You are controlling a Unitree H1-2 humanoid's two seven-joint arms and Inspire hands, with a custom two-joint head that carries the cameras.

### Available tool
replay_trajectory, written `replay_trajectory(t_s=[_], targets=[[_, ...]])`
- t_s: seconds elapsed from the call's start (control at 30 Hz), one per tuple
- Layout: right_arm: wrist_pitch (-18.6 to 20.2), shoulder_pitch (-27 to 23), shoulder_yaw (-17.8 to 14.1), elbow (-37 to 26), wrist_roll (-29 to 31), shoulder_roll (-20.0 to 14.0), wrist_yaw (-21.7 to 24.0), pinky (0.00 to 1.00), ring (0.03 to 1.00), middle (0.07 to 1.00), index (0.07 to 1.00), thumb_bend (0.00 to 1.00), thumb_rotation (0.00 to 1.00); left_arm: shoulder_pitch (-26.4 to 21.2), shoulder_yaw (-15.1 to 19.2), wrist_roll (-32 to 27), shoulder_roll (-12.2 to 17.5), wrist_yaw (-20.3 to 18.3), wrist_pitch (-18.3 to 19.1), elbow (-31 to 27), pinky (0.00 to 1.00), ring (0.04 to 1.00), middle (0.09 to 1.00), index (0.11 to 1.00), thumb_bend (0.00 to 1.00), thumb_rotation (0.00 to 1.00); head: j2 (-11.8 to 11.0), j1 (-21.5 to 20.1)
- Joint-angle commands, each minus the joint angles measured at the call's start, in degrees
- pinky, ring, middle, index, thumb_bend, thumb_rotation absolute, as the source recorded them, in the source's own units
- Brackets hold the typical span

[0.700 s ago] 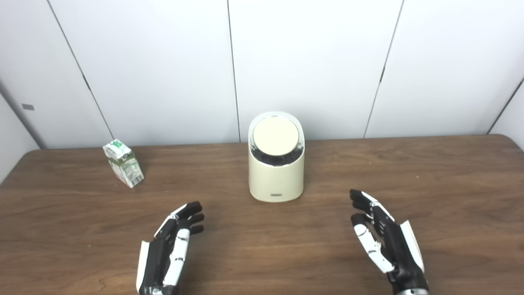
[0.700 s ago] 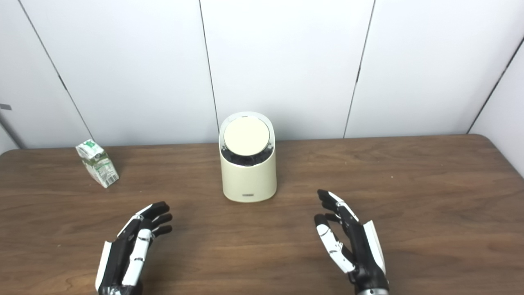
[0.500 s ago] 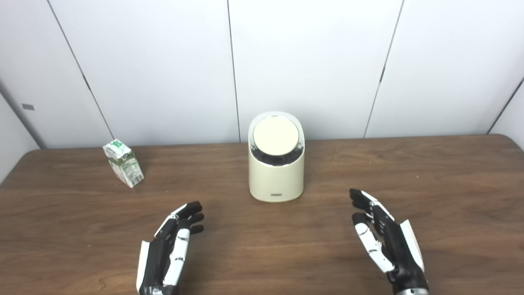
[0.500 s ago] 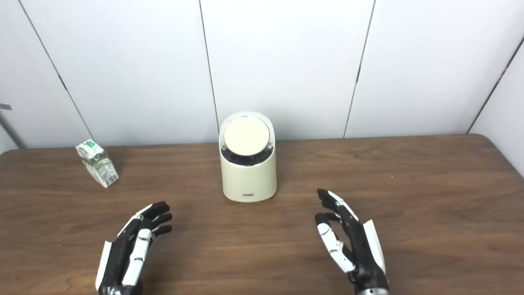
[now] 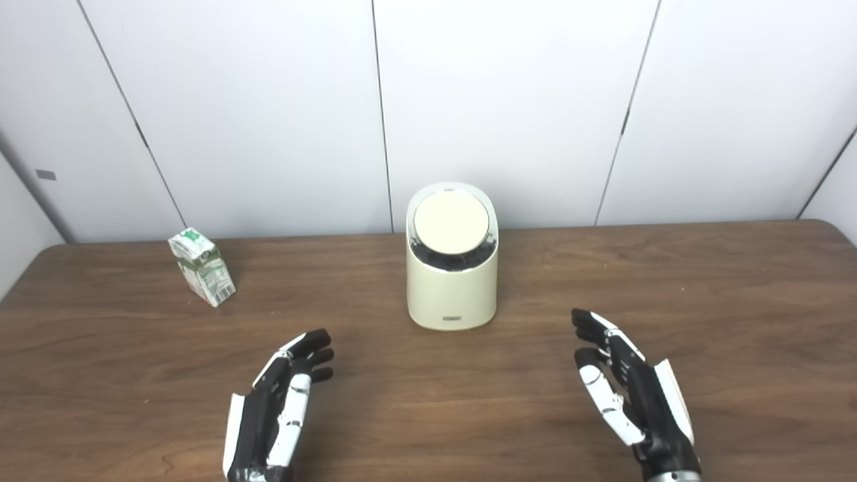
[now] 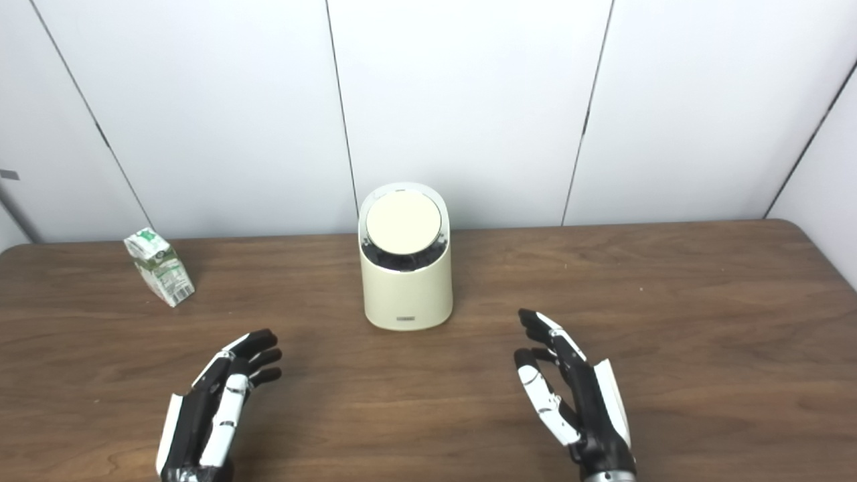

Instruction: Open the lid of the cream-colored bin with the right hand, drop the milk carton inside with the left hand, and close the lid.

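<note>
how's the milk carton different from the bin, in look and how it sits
The milk carton is a small box, white with green print; the bin is a taller, plain cream cylinder with a round lid. The milk carton leans to one side, the bin stands straight. The milk carton sits far left, the bin at the middle. Both rest on the table, untouched by either hand.

My desk (image 5: 669, 281) is dark wood grain with a soft sheen; the bin (image 5: 452, 288) looks like smooth matt cream plastic, its lid (image 5: 450, 223) too; the milk carton (image 5: 201, 266) seems printed paperboard; my hands' shells are glossy black and white plastic
</note>
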Motion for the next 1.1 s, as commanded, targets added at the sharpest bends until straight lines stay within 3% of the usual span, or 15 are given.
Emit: replay_trajectory(t_s=[0.0, 0.33, 0.57, 0.7, 0.8, 0.87, 0.93, 0.97, 1.07], targets=[[-0.61, -1.17, 0.07, -2.38, -0.19, 0.13, -0.1, 0.75, 0.831, 0.832, 0.811, 0.13, 0.77, -0.19, -0.16, -0.33, 0.27, -0.24, -1.03, -1.65, 0.72, 0.77, 0.794, 0.788, 0.28, 0.7, 0.06, 0.0], [-0.83, -1.37, -0.09, -2.01, 0.96, -0.23, 0.12, 0.75, 0.83, 0.836, 0.812, 0.13, 0.74, -0.31, -0.41, 0.53, 0.02, 0.06, -0.9, -1.4, 0.72, 0.769, 0.793, 0.787, 0.28, 0.71, -0.08, 0.14], [2.75, -4.44, -1.66, -3.37, 3.62, 0.74, 0.04, 0.78, 0.862, 0.866, 0.836, 0.17, 0.71, -1.22, -0.45, 0.12, -0.49, 0.42, -1.28, -0.2, 0.72, 0.769, 0.793, 0.784, 0.28, 0.69, -0.2, 0.19], [5.12, -11.27, -2.26, -4.04, 2.16, -1.02, 0.69, 0.81, 0.882, 0.888, 0.863, 0.23, 0.81, -1.82, -0.52, 0.77, -0.3, 0.51, -2.15, 0.77, 0.72, 0.771, 0.795, 0.792, 0.27, 0.69, -0.35, -0.29], [8.38, -17.37, -2.02, -3.77, -1.43, -2.43, 1.01, 0.83, 0.89, 0.89, 0.877, 0.36, 0.81, -2.12, -0.65, 1.05, -0.35, 0.62, -2.68, 1.38, 0.73, 0.774, 0.797, 0.794, 0.27, 0.71, -0.38, 0.01], [9.53, -20.61, -1.78, -2.58, -3.07, -3.66, 1.38, 0.81, 0.847, 0.874, 0.883, 0.44, 0.77, -2.24, -0.78, 0.92, -0.65, 0.72, -2.83, 1.62, 0.73, 0.772, 0.796, 0.792, 0.27, 0.71, -0.42, 0.37], [11.16, -24.14, -1.29, -1.56, -4.59, -4.73, 2.2, 0.67, 0.79, 0.887, 0.892, 0.51, 0.68, -2.3, -1.04, 0.9, -0.82, 0.68, -2.86, 1.66, 0.73, 0.769, 0.794, 0.791, 0.27, 0.69, -0.4, 0.51], [12.25, -25.75, -0.97, -1.11, -5.07, -5.13, 2.78, 0.66, 0.796, 0.894, 0.897, 0.53, 0.64, -2.31, -1.19, 1.01, -0.9, 0.69, -2.75, 1.57, 0.73, 0.772, 0.796, 0.792, 0.27, 0.69, -0.41, 0.55], [15.93, -30.09, 0.4, 0.19, -7.42, -5.86, 4.23, 0.8, 0.912, 0.953, 0.924, 0.59, 0.57, -2.32, -1.44, 1.56, -1.12, 0.95, -2.67, 1.39, 0.73, 0.775, 0.796, 0.788, 0.27, 0.69, -0.36, 0.55]])
